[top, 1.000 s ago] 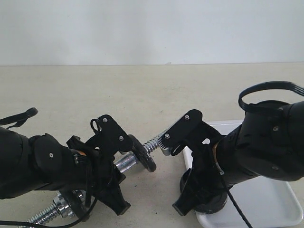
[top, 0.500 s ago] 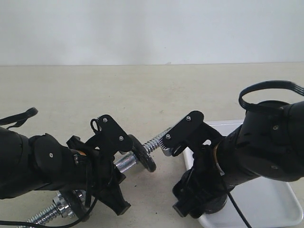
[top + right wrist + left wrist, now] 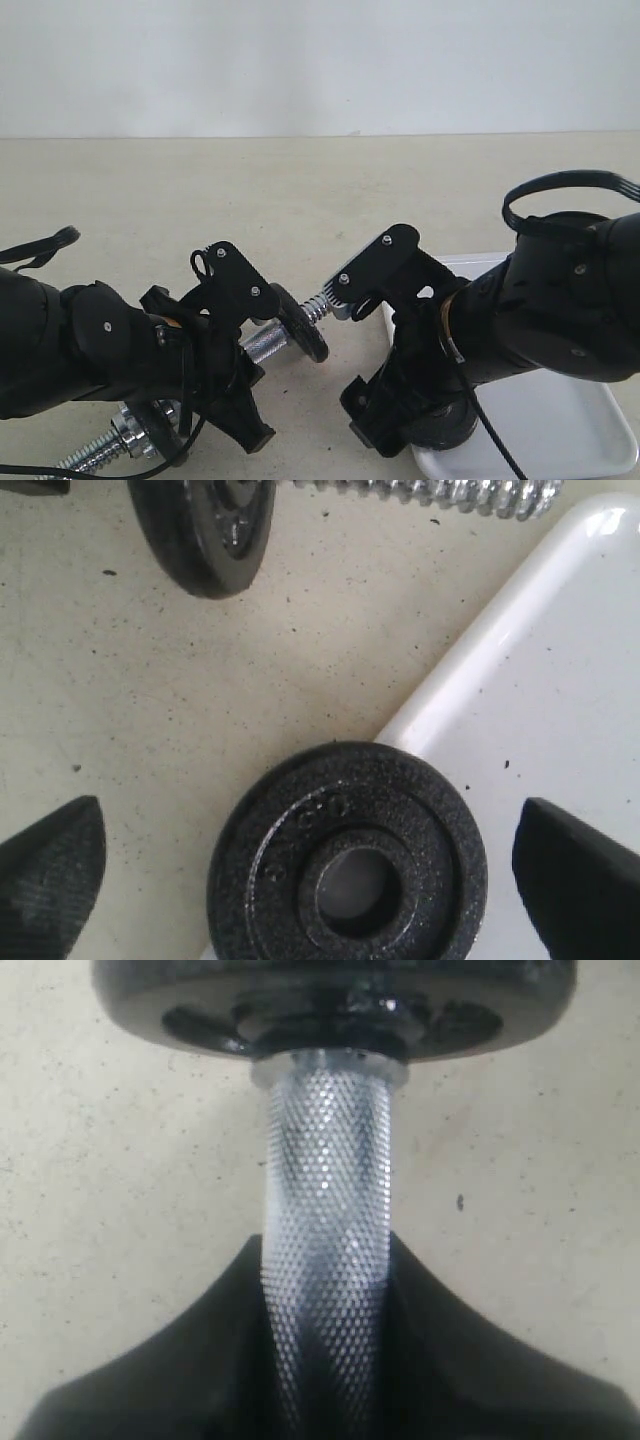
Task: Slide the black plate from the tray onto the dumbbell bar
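The black plate (image 3: 350, 865) lies flat at the corner of the white tray (image 3: 560, 680), and its edge reaches past the rim. My right gripper (image 3: 310, 840) is open, with one of its fingers (image 3: 55, 865) wide of the plate on each side and neither touching it. In the exterior view the right gripper (image 3: 360, 362) hangs over the tray's (image 3: 570, 430) near left corner, and the plate (image 3: 447, 427) is mostly hidden beneath it. My left gripper (image 3: 325, 1270) is shut on the knurled dumbbell bar (image 3: 325, 1190), also seen in the exterior view (image 3: 240, 355).
A black plate (image 3: 302, 325) sits on the dumbbell bar (image 3: 265, 343), with the threaded end (image 3: 322, 300) pointing toward the tray. Another disc (image 3: 150, 432) sits on the bar's far end. Beige tabletop stretches behind, up to a white wall.
My right gripper's jaws have spread wide apart around the plate on the tray corner. The left arm and the bar have not moved.
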Controlling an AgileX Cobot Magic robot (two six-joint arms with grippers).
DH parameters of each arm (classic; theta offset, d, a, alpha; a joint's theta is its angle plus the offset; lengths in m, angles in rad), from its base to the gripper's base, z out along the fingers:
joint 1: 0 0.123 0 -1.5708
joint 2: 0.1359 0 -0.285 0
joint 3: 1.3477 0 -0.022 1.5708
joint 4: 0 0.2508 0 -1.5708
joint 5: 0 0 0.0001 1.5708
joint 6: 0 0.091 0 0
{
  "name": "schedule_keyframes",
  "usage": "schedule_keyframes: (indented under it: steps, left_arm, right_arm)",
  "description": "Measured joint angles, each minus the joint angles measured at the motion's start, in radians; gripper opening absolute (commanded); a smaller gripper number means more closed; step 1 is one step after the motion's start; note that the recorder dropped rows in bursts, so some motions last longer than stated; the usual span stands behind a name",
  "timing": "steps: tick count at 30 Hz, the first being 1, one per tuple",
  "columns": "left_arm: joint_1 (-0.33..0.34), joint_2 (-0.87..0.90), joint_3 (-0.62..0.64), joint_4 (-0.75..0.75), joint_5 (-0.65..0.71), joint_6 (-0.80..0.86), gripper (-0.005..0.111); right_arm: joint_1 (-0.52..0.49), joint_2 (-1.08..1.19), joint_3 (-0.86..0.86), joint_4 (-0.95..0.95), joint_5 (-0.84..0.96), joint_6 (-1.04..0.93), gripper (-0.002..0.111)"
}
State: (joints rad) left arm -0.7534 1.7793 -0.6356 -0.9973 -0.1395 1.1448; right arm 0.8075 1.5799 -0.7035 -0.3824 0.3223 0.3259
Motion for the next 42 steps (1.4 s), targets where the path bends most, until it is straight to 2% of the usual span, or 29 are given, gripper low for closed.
schedule_keyframes:
  steps: [14, 30, 38, 40, 42]
  left_arm:
    - [0.000, 0.000, 0.000, 0.000, 0.001, 0.000, 0.004]
    - [0.000, 0.000, 0.000, 0.000, 0.002, 0.031, 0.004]
    - [0.000, 0.000, 0.000, -0.004, 0.002, 0.054, 0.004]
    - [0.000, 0.000, 0.000, -0.004, 0.002, 0.056, 0.004]
    - [0.000, 0.000, 0.000, -0.004, 0.002, 0.058, 0.004]
  right_arm:
    - [0.000, 0.000, 0.000, 0.011, 0.017, 0.021, 0.105]
    - [0.000, 0.000, -0.032, 0.017, 0.144, -0.084, 0.105]
    - [-0.007, -0.049, -0.063, 0.257, 0.146, -0.400, 0.105]
    - [-0.029, -0.049, -0.063, 0.325, 0.161, -0.486, 0.102]
    - [-0.061, -0.049, -0.063, 0.399, 0.176, -0.579, 0.093]
